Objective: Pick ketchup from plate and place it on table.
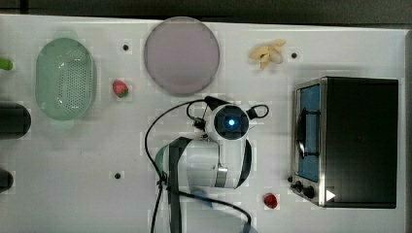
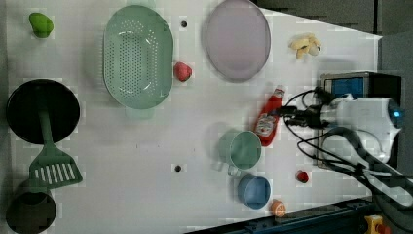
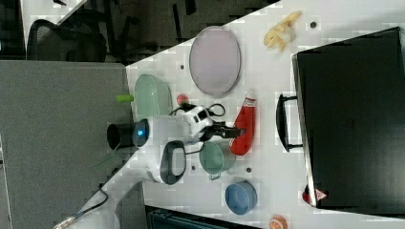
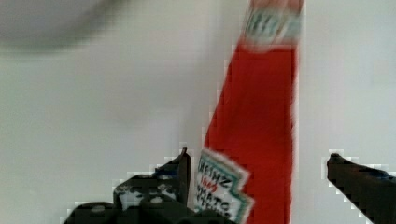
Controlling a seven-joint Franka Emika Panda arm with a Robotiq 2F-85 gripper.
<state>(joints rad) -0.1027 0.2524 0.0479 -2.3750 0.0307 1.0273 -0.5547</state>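
Observation:
The ketchup [image 2: 268, 117] is a red squeeze bottle with a white label, lying flat on the white table [image 2: 122, 165] with its cap towards the plate. The pale lilac plate [image 2: 237, 39] lies a short way beyond the cap and the two do not touch. My gripper [image 2: 283, 113] hangs over the bottle's lower body. In the wrist view the gripper [image 4: 257, 163] is open: one finger stands close by the label of the ketchup [image 4: 261, 121], the other clearly apart from the bottle. The right view has the ketchup [image 3: 243, 126] beside the gripper [image 3: 234, 130], near the plate [image 3: 215, 61].
A green mug [image 2: 239, 149] stands right beside the bottle, with a blue cup [image 2: 254, 191] and a red ball [image 2: 302, 176] further on. A toaster oven [image 1: 354, 141] borders the other side. A green colander [image 2: 139, 56] and a strawberry [image 2: 182, 71] lie near the plate.

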